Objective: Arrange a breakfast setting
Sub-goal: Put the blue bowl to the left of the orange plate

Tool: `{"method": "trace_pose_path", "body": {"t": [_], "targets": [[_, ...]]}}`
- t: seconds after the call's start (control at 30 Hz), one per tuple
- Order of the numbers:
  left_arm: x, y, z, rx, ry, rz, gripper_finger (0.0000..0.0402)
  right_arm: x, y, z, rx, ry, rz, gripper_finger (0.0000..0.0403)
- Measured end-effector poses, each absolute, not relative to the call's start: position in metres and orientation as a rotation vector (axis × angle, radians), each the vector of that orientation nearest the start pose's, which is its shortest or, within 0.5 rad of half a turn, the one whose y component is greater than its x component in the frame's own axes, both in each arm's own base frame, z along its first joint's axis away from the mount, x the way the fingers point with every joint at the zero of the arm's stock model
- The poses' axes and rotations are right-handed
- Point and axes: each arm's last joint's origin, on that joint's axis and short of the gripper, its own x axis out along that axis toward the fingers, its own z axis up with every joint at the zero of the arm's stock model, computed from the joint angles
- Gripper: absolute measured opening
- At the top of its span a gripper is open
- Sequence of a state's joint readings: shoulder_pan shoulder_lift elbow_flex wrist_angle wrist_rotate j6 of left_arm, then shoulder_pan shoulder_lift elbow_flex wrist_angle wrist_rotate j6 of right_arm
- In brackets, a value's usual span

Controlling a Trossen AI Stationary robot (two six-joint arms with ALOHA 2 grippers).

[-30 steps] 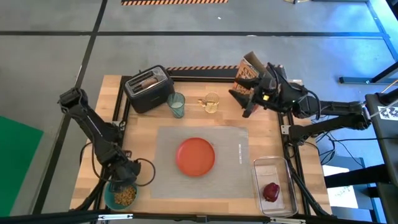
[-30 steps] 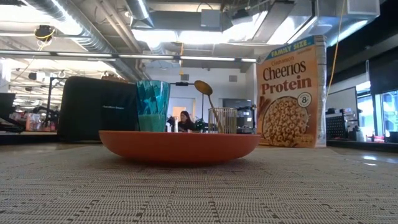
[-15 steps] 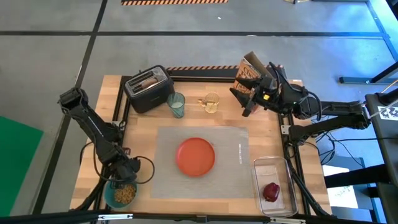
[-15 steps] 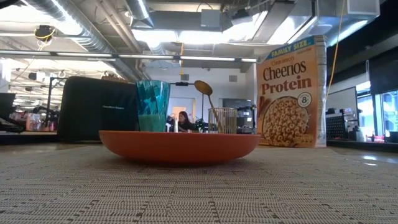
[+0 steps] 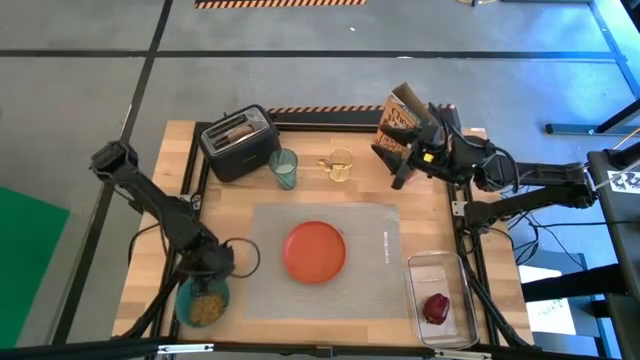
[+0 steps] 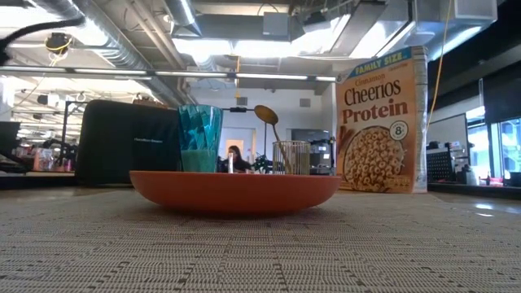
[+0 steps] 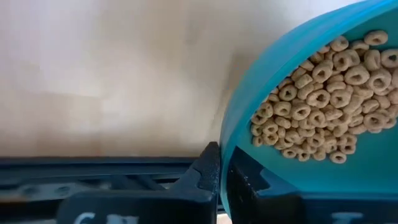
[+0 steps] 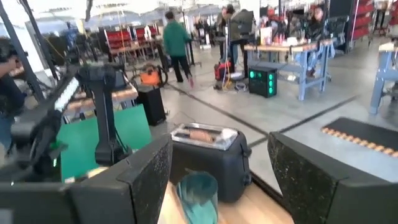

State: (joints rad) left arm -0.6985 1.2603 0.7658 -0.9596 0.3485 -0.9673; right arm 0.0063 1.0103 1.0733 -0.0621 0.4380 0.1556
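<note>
A teal bowl (image 5: pixel 203 305) of cereal rings sits at the table's near left corner, left of the grey placemat (image 5: pixel 370 285). My left gripper (image 5: pixel 207 274) is shut on the bowl. The orange plate (image 5: pixel 314 250) lies on the placemat. The teal cup (image 5: pixel 284 168) and a small glass holding the gold spoon (image 5: pixel 339 165) stand beyond the mat. A toast slice (image 5: pixel 238 128) sticks out of the black toaster (image 5: pixel 240 145). A red fruit (image 5: pixel 436 308) lies in a clear tray. My right gripper (image 5: pixel 396 166) hangs open beside the cereal box (image 5: pixel 398 118), with nothing between its fingers. My left gripper has the bowl's rim (image 7: pixel 225 140) on the bowl's far side, one finger (image 7: pixel 208 171) outside the wall and the other inside, over the cereal. The fingers come down from above. Whether the bowl's base is on the table I cannot tell.
The clear tray (image 5: pixel 440 268) stands at the near right corner. A black frame rail (image 5: pixel 192 180) runs along the table's left side near my left arm. Bare wood lies between the mat and the cup. The cereal box (image 6: pixel 383 122) stands upright at the far right.
My left gripper has shut onto the bowl's rim and moved a little toward the table's right and far edges. The bowl has shifted with it the same way, closer to the placemat. My right arm has kept still.
</note>
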Motion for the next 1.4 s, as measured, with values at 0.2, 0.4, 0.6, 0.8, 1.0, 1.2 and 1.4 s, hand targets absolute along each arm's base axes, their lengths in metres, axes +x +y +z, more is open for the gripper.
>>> {"method": "trace_pose_path", "body": {"t": [0.2, 0.4, 0.6, 0.8, 1.0, 1.2, 1.4], "targets": [[0.159, -0.098, 0.229, -0.456, 1.653, 0.234, 0.0005, 0.210, -0.011, 0.398, 0.161, 0.016, -0.453, 0.0256], [0.183, -0.051, 0.241, -0.545, 1.541, 0.524, 0.0004, 0.210, -0.012, 0.398, 0.126, 0.032, -0.458, 0.0256], [0.203, -0.019, 0.224, -0.596, 1.593, 0.643, 0.0003, 0.210, -0.012, 0.397, 0.067, 0.048, -0.457, 0.0256], [0.228, -0.008, 0.216, -0.657, 1.568, 0.648, 0.0003, 0.209, -0.011, 0.392, 0.043, 0.105, -0.450, 0.0256], [0.255, -0.007, 0.204, -0.617, 1.598, 0.637, 0.0003, 0.209, -0.011, 0.388, 0.032, 0.153, -0.448, 0.0256], [0.281, -0.009, 0.199, -0.625, 1.615, 0.610, 0.0003, 0.206, -0.011, 0.389, 0.016, 0.152, -0.422, 0.0256], [0.304, -0.006, 0.216, -0.590, 1.497, 0.633, 0.0006, 0.198, -0.011, 0.391, -0.015, 0.163, -0.420, 0.0256]]}}
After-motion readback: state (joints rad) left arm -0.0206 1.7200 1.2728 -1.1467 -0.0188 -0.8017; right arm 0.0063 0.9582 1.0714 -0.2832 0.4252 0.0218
